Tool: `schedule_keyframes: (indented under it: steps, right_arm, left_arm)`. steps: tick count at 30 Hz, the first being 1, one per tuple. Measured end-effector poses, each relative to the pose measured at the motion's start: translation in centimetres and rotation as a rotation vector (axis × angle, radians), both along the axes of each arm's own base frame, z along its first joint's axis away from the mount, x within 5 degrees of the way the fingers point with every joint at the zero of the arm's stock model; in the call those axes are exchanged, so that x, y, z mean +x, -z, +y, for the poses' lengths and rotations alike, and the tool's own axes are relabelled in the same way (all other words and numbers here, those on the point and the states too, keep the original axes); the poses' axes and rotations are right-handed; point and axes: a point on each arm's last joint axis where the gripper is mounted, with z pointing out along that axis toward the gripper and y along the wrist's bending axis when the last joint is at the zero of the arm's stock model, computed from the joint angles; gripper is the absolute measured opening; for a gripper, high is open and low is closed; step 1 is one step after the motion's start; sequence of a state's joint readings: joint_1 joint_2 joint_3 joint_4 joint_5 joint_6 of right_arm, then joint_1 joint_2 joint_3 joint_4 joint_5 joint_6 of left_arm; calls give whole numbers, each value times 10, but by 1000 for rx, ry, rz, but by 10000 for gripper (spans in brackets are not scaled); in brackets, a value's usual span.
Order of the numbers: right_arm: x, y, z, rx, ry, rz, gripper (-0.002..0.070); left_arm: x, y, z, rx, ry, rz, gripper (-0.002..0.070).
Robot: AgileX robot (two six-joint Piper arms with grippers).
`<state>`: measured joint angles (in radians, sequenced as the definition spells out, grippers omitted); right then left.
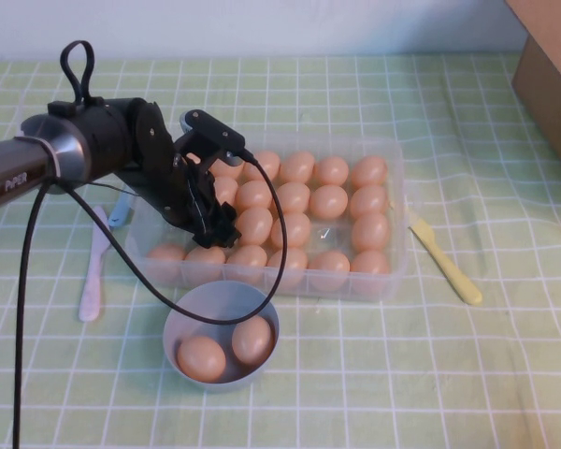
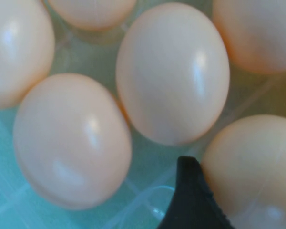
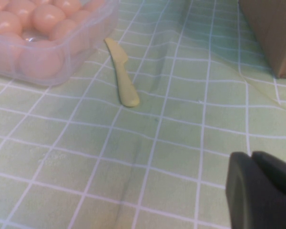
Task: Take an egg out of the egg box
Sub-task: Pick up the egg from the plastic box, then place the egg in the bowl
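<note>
The egg box (image 1: 393,154) is a clear plastic tray full of peach-orange eggs in the middle of the table. My left gripper (image 1: 220,229) reaches down into its front left part. In the left wrist view one black finger (image 2: 190,200) presses against the side of an egg (image 2: 252,171) that sits in its hollow; the other finger is out of view. Other eggs (image 2: 174,71) lie around it. My right gripper (image 3: 253,155) is shut and empty, low over the cloth to the right of the box; it does not show in the high view.
A grey-blue bowl (image 1: 182,323) with two eggs stands in front of the box. A yellow plastic knife (image 1: 446,262) lies right of the box, white and blue utensils (image 1: 93,271) lie left of it. A cardboard box (image 1: 552,75) stands at the back right.
</note>
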<state>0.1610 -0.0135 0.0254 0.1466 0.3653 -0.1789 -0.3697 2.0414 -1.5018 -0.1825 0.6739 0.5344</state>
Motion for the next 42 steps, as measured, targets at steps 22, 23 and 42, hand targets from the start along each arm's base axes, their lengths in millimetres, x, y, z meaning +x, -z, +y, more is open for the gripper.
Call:
schedule_keyframes:
  steps: [22, 23, 42]
  right_arm:
    - [0, 0, 0, 0, 0, 0, -17]
    - [0, 0, 0, 0, 0, 0, -17]
    - [0, 0, 0, 0, 0, 0, -17]
  left_arm:
    - [-23, -67, 8, -30, 16, -57, 356]
    - [-27, -73, 10, -29, 20, -53, 356]
    - [-124, -119, 40, -21, 29, 71, 355]
